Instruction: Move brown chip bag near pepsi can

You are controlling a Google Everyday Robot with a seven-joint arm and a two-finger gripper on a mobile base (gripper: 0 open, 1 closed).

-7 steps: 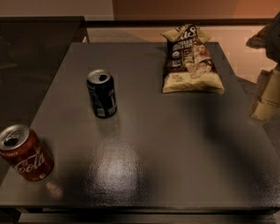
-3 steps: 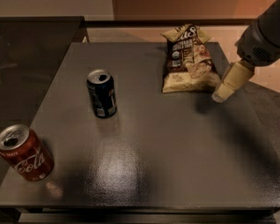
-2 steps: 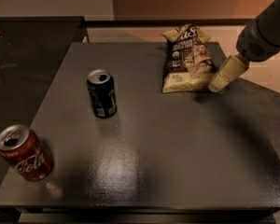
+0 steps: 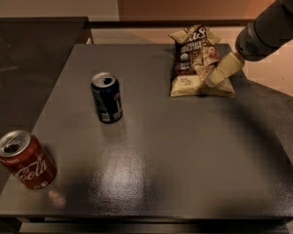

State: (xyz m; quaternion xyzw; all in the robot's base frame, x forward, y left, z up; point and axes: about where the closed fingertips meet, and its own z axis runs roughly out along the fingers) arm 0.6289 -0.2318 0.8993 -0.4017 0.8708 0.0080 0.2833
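The brown chip bag is laid flat on the counter in the upper right of the frame. The gripper is placed against the lower right part of the bag; how far it is opened, or whether anything is held, cannot be told. The pepsi can is stood upright left of centre, well apart from the bag. A red cola can is seen at the lower left.

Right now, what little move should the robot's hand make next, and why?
Probably lower the gripper onto the brown chip bag to take hold of it. The gripper sits at the bag's lower right edge, and the bag lies well apart from the pepsi can, so it needs gripping before it can travel.
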